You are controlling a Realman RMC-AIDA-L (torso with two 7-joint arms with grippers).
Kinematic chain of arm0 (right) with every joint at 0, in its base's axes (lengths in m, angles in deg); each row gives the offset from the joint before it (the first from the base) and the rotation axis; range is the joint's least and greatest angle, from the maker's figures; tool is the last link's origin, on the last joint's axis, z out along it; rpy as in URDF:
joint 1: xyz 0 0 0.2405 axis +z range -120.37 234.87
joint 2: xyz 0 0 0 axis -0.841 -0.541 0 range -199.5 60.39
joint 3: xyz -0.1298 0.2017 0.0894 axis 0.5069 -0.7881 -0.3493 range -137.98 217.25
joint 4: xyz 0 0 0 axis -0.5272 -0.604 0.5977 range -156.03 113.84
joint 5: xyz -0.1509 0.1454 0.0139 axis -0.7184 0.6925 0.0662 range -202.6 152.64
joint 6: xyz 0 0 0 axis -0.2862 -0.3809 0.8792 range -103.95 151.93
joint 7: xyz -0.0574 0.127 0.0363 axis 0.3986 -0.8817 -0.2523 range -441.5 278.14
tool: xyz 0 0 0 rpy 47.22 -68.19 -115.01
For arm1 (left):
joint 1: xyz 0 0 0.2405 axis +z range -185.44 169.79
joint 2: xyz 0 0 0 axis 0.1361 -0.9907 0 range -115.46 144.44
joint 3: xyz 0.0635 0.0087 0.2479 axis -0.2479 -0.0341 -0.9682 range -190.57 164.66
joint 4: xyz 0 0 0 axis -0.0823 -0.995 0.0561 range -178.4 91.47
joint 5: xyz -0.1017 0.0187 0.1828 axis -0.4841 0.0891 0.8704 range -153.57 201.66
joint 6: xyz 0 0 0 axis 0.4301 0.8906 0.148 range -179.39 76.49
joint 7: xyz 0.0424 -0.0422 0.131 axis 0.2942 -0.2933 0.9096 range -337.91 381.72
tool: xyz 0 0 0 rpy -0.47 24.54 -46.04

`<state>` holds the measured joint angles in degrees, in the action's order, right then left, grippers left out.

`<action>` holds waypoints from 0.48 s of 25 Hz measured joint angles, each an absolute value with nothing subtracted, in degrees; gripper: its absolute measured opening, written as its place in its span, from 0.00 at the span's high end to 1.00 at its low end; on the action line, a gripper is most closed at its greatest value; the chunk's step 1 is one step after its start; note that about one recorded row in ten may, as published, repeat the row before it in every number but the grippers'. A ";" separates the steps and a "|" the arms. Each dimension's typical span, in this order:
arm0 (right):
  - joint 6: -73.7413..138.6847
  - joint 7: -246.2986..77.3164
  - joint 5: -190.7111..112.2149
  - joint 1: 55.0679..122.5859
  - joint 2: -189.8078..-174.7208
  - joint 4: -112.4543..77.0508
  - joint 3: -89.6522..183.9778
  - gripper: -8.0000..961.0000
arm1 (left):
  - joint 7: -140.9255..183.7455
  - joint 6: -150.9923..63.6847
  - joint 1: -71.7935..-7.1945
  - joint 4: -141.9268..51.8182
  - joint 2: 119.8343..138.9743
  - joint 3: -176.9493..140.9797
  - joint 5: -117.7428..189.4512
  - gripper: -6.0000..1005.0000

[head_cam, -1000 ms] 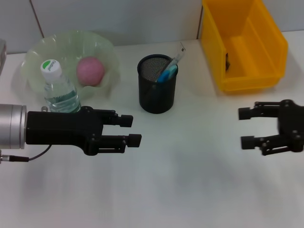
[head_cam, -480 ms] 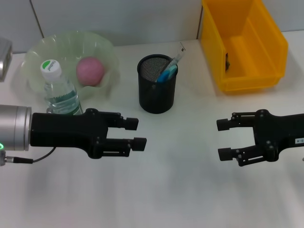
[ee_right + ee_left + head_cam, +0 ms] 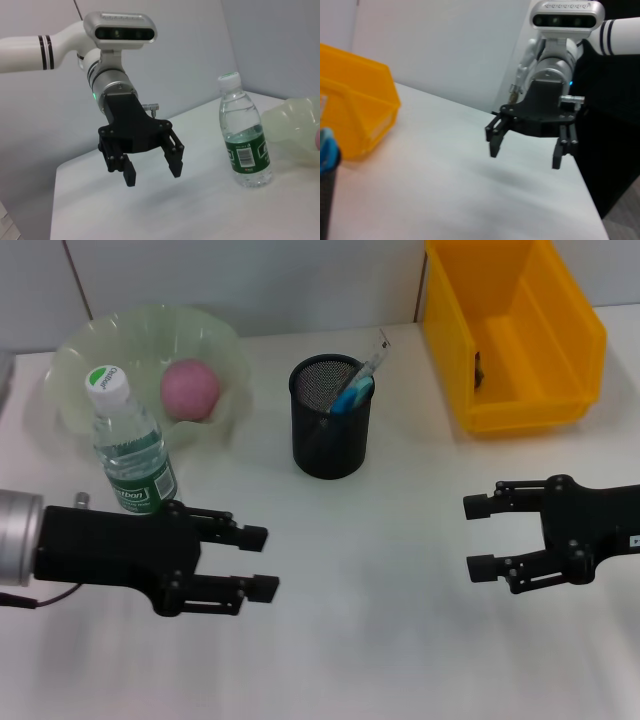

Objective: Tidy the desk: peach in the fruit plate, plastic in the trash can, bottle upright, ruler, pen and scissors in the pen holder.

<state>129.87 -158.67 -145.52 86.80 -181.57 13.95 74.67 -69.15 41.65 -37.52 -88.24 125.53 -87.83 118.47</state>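
The bottle (image 3: 130,445) stands upright beside the pale green fruit plate (image 3: 225,345), which holds the pink peach (image 3: 190,388). From the black mesh pen holder (image 3: 330,435) a clear ruler (image 3: 375,355) and a blue-handled item (image 3: 352,395) stick out; pen and scissors cannot be told apart. My left gripper (image 3: 260,561) hovers open over the table, nearer than the bottle and apart from it; the right wrist view shows it (image 3: 153,175) empty. My right gripper (image 3: 476,538) hovers open and empty at the right, as the left wrist view also shows (image 3: 525,156). The plastic is hidden.
The yellow bin (image 3: 580,340) stands at the back right with a small dark thing (image 3: 479,368) inside. Bare white tabletop lies between the two grippers and in front of the pen holder. The table's edge drops off behind the right gripper in the left wrist view.
My left gripper has drawn back toward the near left, uncovering the whole bottle. My right gripper came in from the right edge and has since held almost still.
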 joint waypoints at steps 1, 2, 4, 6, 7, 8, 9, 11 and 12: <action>129.92 -158.68 -145.52 86.79 -181.54 13.95 74.66 0.13 | -69.15 41.65 -37.52 -88.24 125.53 -87.83 118.47 0.38; 129.94 -158.68 -145.52 86.78 -181.52 13.96 74.65 0.13 | -68.37 41.83 -37.05 -88.27 125.42 -86.58 119.09 0.38; 129.94 -158.70 -145.52 86.78 -181.49 13.98 74.67 0.13 | -67.95 42.33 -36.72 -88.29 125.40 -85.48 119.42 0.38; 129.93 -158.70 -145.54 86.77 -181.47 13.98 74.68 0.13 | -67.86 42.87 -36.70 -88.38 125.40 -85.20 119.47 0.38; 129.92 -158.71 -145.55 86.77 -181.47 13.98 74.69 0.13 | -67.83 43.22 -36.74 -88.47 125.40 -85.14 119.53 0.38; 129.91 -158.73 -145.56 86.78 -181.46 14.00 74.70 0.13 | -67.83 43.22 -36.74 -88.47 125.40 -85.14 119.53 0.38; 129.90 -158.75 -145.56 86.78 -181.46 14.02 74.70 0.13 | -67.74 43.69 -36.92 -88.69 125.40 -85.10 119.85 0.38; 129.85 -158.77 -145.57 86.78 -181.45 14.06 74.71 0.13 | -67.72 43.75 -36.98 -88.70 125.40 -85.08 119.95 0.38; 129.85 -158.78 -145.57 86.78 -181.44 14.07 74.70 0.13 | -67.69 43.82 -37.09 -88.73 125.40 -85.08 120.02 0.38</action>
